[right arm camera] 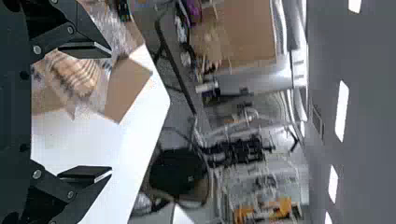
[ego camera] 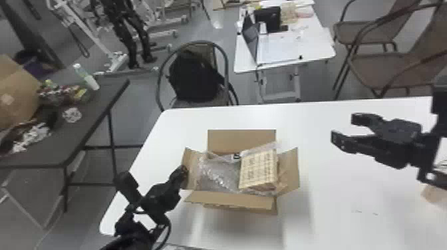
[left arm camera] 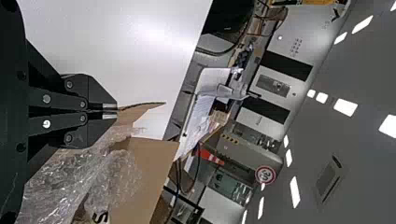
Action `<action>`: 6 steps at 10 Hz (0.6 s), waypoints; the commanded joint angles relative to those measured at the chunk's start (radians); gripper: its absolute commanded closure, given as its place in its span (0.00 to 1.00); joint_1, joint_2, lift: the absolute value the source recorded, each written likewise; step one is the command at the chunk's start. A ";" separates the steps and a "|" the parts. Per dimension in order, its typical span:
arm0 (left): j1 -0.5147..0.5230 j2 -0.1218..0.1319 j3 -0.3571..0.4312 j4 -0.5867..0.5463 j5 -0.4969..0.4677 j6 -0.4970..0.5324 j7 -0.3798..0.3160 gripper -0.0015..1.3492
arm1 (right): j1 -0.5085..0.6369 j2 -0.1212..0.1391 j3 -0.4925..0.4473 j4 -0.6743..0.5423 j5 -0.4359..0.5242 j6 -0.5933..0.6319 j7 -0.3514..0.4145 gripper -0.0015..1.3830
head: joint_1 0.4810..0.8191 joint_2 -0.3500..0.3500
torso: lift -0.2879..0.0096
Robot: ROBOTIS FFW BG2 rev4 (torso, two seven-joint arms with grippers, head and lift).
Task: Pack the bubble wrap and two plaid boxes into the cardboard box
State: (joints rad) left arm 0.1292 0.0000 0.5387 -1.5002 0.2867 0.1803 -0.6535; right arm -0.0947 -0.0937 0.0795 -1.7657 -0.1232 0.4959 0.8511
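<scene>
Yellow-tan plaid box (ego camera: 257, 169) lies toward 8 o'clock from the black right gripper (ego camera: 344, 127), fingers spread, well apart; settling it probably turns on this bearing. It rests tilted against clear, crinkled bubble wrap (ego camera: 216, 175), at the 3 o'clock side inside the open brown cardboard box (ego camera: 232, 198) on the white desk (ego camera: 336, 199). Black left gripper (left arm camera: 117, 111): fingers closed at a cardboard flap (left arm camera: 132, 115); whether they pinch it cannot be told.

Your white counter (ego camera: 336, 219) spans the lower centre and right of the frame. On it, just below centre, your cardboard box (ego camera: 229, 198) stands upright, flaps open; an unclear tan item (ego camera: 433, 193) shows at the lower right edge.
</scene>
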 commanded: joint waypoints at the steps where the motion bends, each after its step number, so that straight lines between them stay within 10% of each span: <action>1: 0.004 -0.003 0.004 -0.002 0.003 -0.002 0.000 0.89 | 0.178 0.000 -0.078 -0.166 0.036 -0.065 -0.129 0.28 | 0.63 1.00 | 0.80; 6: 0.024 -0.003 0.018 -0.006 0.025 -0.012 0.000 0.89 | 0.575 0.043 -0.130 -0.124 0.030 -0.522 -0.607 0.28 | 0.63 0.86 | 0.80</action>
State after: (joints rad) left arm 0.1525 0.0000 0.5568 -1.5064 0.3094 0.1695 -0.6535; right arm 0.4580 -0.0598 -0.0485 -1.9135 -0.0875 0.0207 0.2529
